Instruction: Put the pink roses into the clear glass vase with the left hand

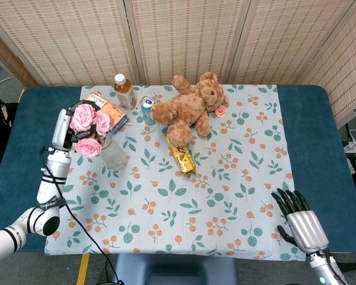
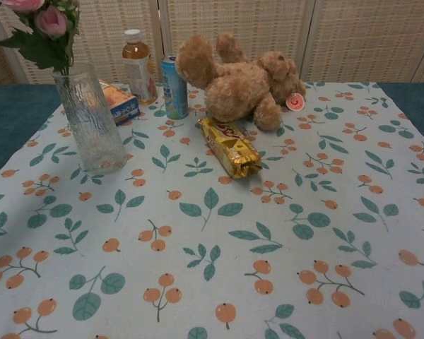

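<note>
The pink roses point(image 1: 87, 127) hang directly over the clear glass vase point(image 1: 113, 155) at the left of the tablecloth. My left hand point(image 1: 75, 138) grips them from behind and is largely visible to the left of the blooms. In the chest view the roses point(image 2: 41, 25) sit at the top left, and their green stems reach down into the mouth of the vase point(image 2: 92, 123). The vase stands upright. My right hand point(image 1: 300, 218) lies open near the front right edge of the table, holding nothing.
Behind the vase are an orange snack box point(image 1: 111, 111), a tea bottle point(image 1: 124, 90) and a blue can point(image 1: 147, 108). A brown teddy bear point(image 1: 188, 105) lies at the back centre, with a gold snack pack point(image 1: 182, 156) in front of it.
</note>
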Motion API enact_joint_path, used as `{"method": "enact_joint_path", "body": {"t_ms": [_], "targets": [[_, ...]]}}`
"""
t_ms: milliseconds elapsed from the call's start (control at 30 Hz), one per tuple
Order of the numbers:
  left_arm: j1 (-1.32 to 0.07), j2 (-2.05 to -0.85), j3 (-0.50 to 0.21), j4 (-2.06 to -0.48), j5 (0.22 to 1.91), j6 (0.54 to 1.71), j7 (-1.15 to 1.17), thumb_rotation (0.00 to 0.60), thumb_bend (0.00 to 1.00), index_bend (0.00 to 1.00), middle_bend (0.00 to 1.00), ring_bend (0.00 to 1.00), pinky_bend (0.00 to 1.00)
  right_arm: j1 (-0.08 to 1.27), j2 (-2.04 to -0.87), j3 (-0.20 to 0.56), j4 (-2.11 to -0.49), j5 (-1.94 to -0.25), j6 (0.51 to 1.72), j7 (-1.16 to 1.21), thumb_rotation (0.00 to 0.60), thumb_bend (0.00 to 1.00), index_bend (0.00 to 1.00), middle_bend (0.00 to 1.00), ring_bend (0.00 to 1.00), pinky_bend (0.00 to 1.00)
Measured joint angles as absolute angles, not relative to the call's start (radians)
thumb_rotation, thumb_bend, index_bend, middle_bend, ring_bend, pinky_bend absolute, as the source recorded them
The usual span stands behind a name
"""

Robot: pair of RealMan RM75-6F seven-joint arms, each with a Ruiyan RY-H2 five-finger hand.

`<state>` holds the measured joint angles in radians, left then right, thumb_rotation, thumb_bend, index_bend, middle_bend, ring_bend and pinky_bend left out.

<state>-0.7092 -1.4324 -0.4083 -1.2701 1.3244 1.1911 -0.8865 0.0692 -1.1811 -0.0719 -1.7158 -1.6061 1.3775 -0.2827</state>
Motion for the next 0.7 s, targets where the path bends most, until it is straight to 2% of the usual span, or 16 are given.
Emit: {"method": "enact_joint_path", "body": {"t_ms": [67, 167, 467, 700], "targets": [[-0.704, -1.425, -0.386, -1.264, 1.344, 1.182, -0.904, 0.600, 0.42, 0.04, 0.12, 0.02, 0.10, 0.070, -1.182, -0.071, -1.715, -1.605, 1.376, -0.283, 0.600, 0.29, 0.00, 0.00, 0.00, 0.00], [-0.695, -1.407, -0.360, -1.275, 1.354, 1.155, -0.937, 0.600, 0.39, 0.00, 0.01, 0.00, 0.07, 0.072, -1.186, -0.072, -1.713, -1.605, 1.372, -0.288, 0.600, 0.29, 0.00, 0.00, 0.00, 0.00], [-0.672, -1.344, -0.321, -1.330, 1.359, 1.093, -0.977, 0.600, 0.35, 0.00, 0.00, 0.00, 0.02, 0.070, -1.185, -0.076, -1.713, -1.613, 1.376, -0.286, 0.600, 0.29, 0.00, 0.00, 0.00, 0.00], [-0.623, -1.264, -0.307, -1.382, 1.384, 1.142, -0.963, 0.600, 0.34, 0.00, 0.00, 0.00, 0.01, 0.068, -1.179, -0.077, -1.715, -1.620, 1.385, -0.276, 0.600, 0.29, 0.00, 0.00, 0.00, 0.00]]}}
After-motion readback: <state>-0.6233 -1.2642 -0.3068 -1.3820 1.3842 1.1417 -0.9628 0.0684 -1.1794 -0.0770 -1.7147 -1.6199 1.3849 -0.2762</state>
